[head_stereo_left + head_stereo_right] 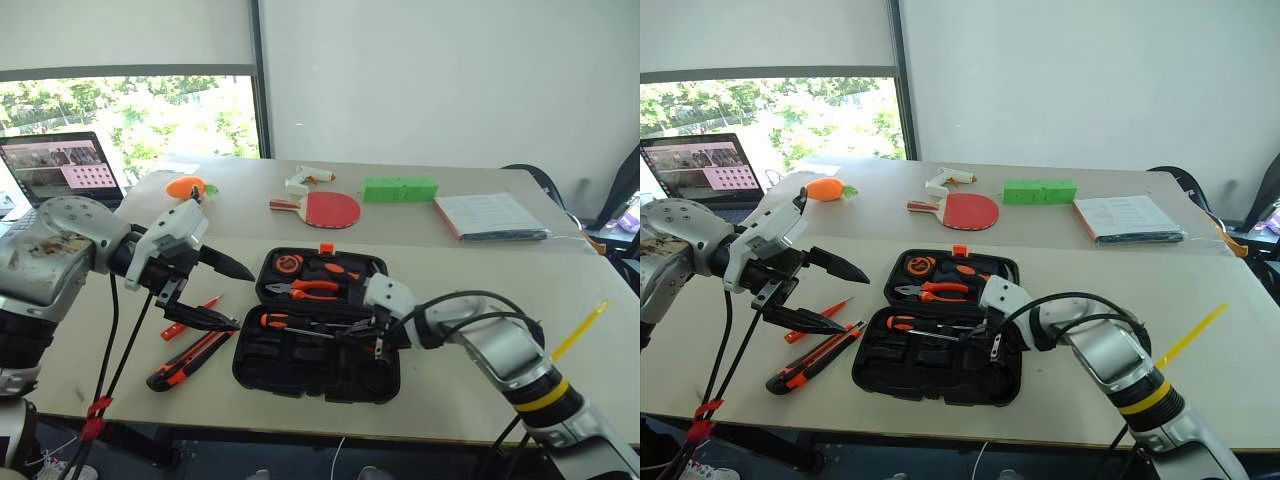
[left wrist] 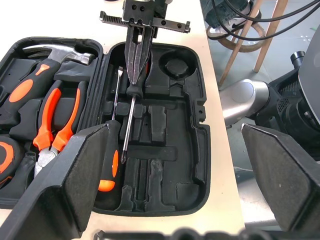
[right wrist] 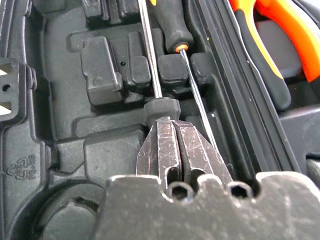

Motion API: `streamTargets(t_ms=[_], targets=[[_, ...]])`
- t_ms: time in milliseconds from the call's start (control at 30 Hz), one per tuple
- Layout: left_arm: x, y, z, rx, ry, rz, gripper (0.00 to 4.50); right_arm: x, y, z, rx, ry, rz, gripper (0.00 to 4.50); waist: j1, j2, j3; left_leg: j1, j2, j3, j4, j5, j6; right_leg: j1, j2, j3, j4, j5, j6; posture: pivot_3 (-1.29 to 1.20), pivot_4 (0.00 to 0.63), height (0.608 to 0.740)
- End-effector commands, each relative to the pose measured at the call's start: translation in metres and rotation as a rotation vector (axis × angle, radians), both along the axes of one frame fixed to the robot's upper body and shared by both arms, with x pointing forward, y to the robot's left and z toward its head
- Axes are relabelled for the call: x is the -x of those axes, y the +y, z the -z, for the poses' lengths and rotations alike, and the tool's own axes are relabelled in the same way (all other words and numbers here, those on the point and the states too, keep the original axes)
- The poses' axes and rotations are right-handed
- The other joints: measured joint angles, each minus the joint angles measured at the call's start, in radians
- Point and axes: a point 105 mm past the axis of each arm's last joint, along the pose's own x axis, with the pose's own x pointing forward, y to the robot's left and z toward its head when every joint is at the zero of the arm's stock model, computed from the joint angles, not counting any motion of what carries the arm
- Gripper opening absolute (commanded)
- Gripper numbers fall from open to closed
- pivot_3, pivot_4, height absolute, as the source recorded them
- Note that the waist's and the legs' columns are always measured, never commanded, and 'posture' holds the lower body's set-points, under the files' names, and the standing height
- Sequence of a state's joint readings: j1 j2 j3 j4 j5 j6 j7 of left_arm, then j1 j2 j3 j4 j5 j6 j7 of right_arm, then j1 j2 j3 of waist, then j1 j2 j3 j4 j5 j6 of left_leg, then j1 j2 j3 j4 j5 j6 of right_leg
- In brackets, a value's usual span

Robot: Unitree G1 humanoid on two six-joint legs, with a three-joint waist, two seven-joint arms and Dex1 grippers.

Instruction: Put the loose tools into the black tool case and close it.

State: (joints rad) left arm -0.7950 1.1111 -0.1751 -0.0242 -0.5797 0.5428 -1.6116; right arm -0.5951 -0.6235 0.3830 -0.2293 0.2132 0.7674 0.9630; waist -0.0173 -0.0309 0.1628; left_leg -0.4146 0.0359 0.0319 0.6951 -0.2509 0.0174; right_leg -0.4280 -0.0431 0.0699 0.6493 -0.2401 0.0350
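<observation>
The right hand (image 2: 136,67) is clamped on a screwdriver (image 2: 129,120) inside the black tool case (image 1: 316,372); beside the case, the left hand (image 1: 228,295) hovers, fingers apart.

Black tool case (image 1: 300,370) lies open holding 2 screwdrivers (image 1: 300,323); slim red-orange screwdriver (image 1: 192,316) and utility knife (image 1: 190,360) lie left.

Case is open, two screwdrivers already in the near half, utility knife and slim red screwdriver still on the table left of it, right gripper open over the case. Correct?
One thing is off: the right gripper is shut, not open. The left wrist view shows its fingers pressed together at a screwdriver's handle inside the black tool case. The rest stands: a second screwdriver lies beside it, and the utility knife and slim red screwdriver remain on the table.
</observation>
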Motion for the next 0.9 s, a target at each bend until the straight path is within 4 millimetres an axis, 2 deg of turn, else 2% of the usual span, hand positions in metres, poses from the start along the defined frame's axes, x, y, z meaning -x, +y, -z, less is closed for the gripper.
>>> streamTargets(t_ms=[33,233,433,533,600,733,833,900], targets=[[0.001,0.0,-0.006,-0.008,-0.034,0.007,4.5,0.005,0.008,0.007,0.019,-0.002,-0.033,0.04,-0.001,0.0,0.0,0.0,0.0,0.0,0.0,0.0,0.0,0.0,0.0,0.0,0.0,0.0,0.0,0.0,0.15,0.738],[0.002,-0.001,-0.003,-0.013,-0.024,0.013,4.5,0.008,0.005,0.029,0.073,0.017,-0.036,0.04,-0.003,0.0,0.0,0.001,0.0,0.0,0.0,0.0,0.0,0.001,0.0,0.0,0.0,0.0,0.0,0.0,0.15,0.738],[0.002,0.001,0.003,-0.03,-0.018,0.008,4.5,0.004,0.002,0.02,0.033,0.007,-0.009,0.04,-0.002,0.0,0.0,0.006,0.0,0.0,0.0,0.0,0.0,0.005,0.0,0.0,0.0,0.0,0.0,0.0,0.15,0.738],[0.0,0.006,0.006,-0.023,-0.011,-0.034,4.5,0.013,0.011,-0.029,-0.194,-0.001,-0.06,0.04,0.0,0.0,0.0,0.006,0.0,0.0,0.0,0.0,0.0,0.005,0.0,0.0,0.001,0.0,0.0,0.0,0.15,0.738],[-0.002,0.015,0.009,-0.015,-0.01,-0.096,4.5,0.023,0.008,-0.059,-0.301,-0.018,-0.101,0.04,-0.001,0.001,0.001,0.004,0.0,0.0,-0.001,0.0,0.0,0.003,0.0,0.0,0.001,0.0,0.0,0.0,0.15,0.738],[0.0,0.036,0.016,-0.006,-0.003,-0.241,4.5,0.034,-0.007,-0.084,-0.351,-0.052,-0.105,0.04,-0.001,0.001,0.001,0.001,0.001,-0.001,-0.001,0.0,0.0,0.001,0.0,0.0,0.0,0.0,-0.001,0.0,0.15,0.738],[0.011,0.081,0.028,-0.024,0.023,-0.48,4.5,0.047,-0.026,-0.099,-0.349,-0.092,-0.121,0.04,0.0,0.001,0.001,0.001,0.001,-0.001,-0.002,0.0,0.0,0.0,-0.001,-0.001,-0.001,0.0,-0.001,0.0,0.15,0.738],[0.03,0.115,0.038,-0.061,0.054,-0.625,4.5,0.053,-0.035,-0.108,-0.366,-0.095,-0.127,0.61,-0.009,0.003,0.002,0.002,0.002,-0.001,-0.003,0.0,0.0,0.0,-0.001,-0.001,-0.001,0.0,-0.001,0.0,0.15,0.738]])
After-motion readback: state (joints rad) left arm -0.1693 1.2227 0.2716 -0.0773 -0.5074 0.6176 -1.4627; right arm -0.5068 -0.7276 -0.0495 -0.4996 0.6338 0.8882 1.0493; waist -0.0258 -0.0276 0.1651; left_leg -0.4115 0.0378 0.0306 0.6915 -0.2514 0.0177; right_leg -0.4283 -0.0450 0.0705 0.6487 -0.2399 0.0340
